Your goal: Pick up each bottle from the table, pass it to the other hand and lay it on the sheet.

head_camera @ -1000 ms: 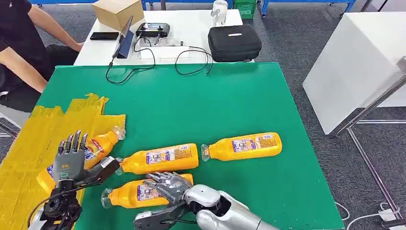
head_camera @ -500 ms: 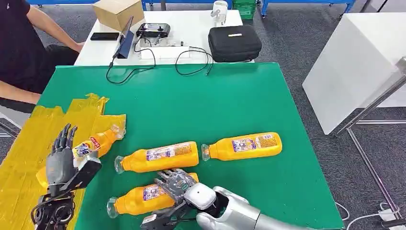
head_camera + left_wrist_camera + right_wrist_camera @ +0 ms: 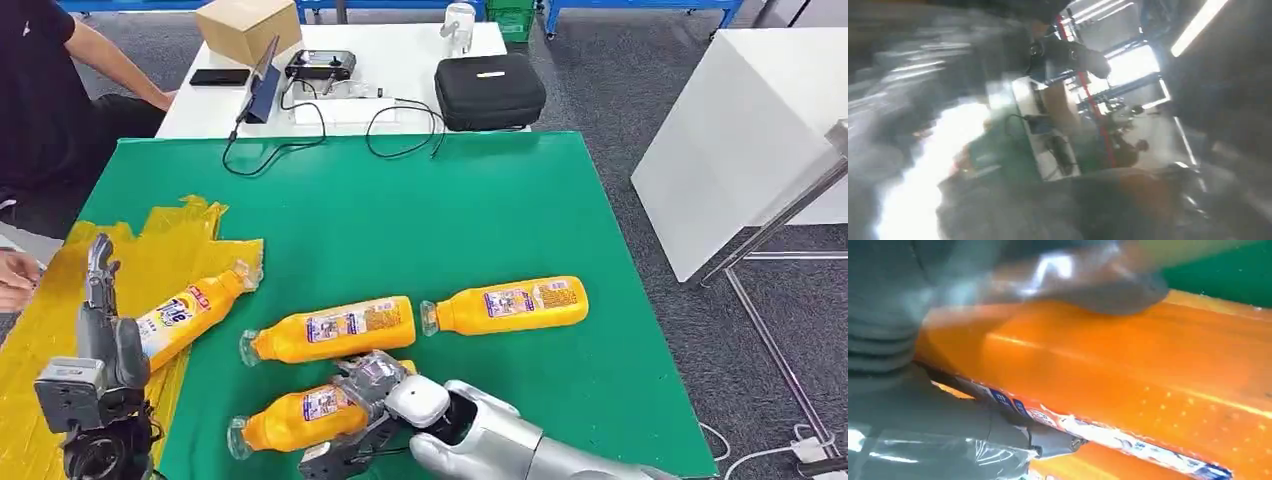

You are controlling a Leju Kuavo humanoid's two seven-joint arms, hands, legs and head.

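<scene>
Now right robot hand (image 3: 372,385) wrapped around nearest orange bottle (image 3: 290,412) on green tabletop (image 3: 450,220). Left robot hand (image 3: 100,320) raised, fingers straight, apparently empty; wrist view blurred. One bottle (image 3: 185,310) lies on yellow sheet (image 3: 60,300); two others (image 3: 330,330) (image 3: 505,305) mid-tabletop.

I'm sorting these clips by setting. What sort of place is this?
Probably a robot lab or test workspace: a green table staged with identical orange bottles, a white desk with a controller, cables and a black case, and a person seated alongside.
</scene>
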